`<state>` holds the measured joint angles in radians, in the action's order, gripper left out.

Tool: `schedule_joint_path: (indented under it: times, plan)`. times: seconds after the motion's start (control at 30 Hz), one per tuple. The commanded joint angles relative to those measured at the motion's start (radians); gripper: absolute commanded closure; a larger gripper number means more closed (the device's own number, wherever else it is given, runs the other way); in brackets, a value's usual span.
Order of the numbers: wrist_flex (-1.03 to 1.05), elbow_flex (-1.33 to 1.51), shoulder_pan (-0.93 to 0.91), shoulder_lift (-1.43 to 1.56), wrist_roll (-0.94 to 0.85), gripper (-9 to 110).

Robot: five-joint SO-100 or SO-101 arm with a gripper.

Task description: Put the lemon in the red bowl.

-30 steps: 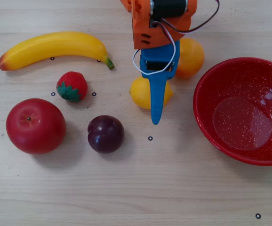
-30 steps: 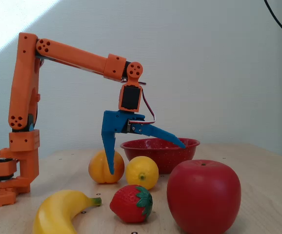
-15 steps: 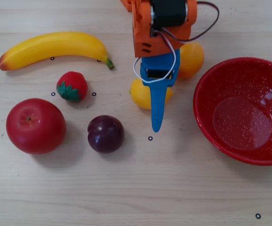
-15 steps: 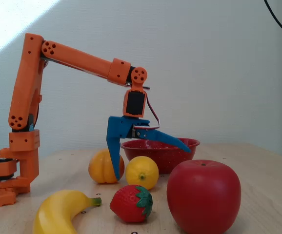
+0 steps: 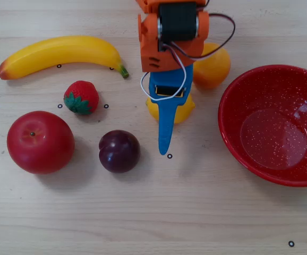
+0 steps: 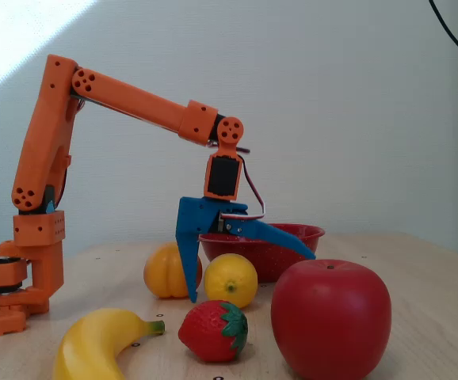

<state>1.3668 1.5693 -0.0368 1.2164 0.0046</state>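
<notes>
Gripper (image 6: pixel 249 275) has slid toward the plum since a second ago and dropped lower, jaws spread wide, holding nothing. Left to right in the fixed view: one blue finger (image 6: pixel 188 269) planted just left of the lemon (image 6: pixel 230 280), lemon on the table between the fingers, red bowl (image 6: pixel 280 252) behind right; overhead, the bowl (image 5: pixel 238 154) is well apart

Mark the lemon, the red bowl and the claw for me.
Small yellow oval lemon (image 6: pixel 230 280), fixed view, front face.
Large glossy speckled red bowl (image 5: pixel 233 95), overhead view, left inner wall.
Blue claw (image 6: pixel 253 269), fixed view, midway between fingertips.
</notes>
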Motion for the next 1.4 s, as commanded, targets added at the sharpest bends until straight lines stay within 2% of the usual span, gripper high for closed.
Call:
schedule_joint_path:
  times: [0.0, 0.93, 1.37]
  plan:
    - [-0.015, -0.08, 0.017, 0.055, 0.026, 28]
    - [-0.051, -0.086, -0.003, -0.017, 0.025, 30]
    - [-0.049, -0.084, -0.006, -0.021, 0.023, 37]
